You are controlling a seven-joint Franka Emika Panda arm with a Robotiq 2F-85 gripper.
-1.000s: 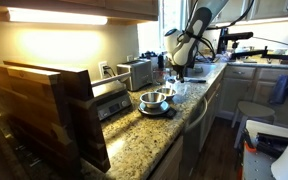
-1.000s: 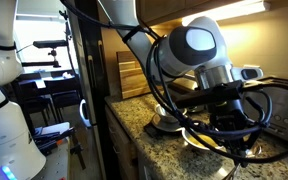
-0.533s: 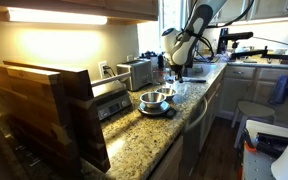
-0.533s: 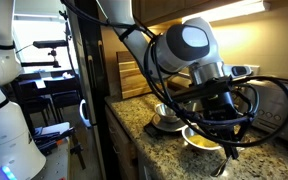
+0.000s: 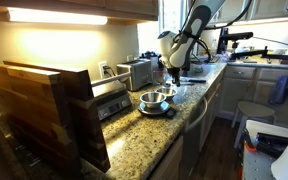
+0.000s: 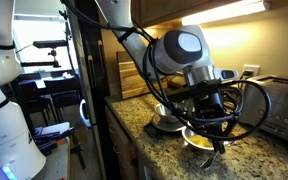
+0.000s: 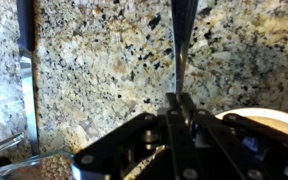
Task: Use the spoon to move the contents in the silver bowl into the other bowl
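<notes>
Gripper: the gripper has its jaws pressed together on the thin dark handle of the spoon. The handle runs straight out from the fingertips to the top edge of the wrist view. The spoon's scoop end is out of sight, so I cannot tell whether it is loaded or empty.

Just changed: the grip has stayed as tight as it was a second ago. The arm has edged along the counter towards the silver bowl.

Meaning: probably an approach for a scoop, and the transfer does not look finished.

Silver bowl: it stands on a dark flat base, between the toaster at the back and the counter's front edge. Its contents are too small to make out.

Other bowl: in an exterior view the other bowl sits just beside the silver one, under the gripper. Its pale rim shows at the wrist view's lower right. The inside looks yellowish, and that is food, not the bowl's own colour.
</notes>
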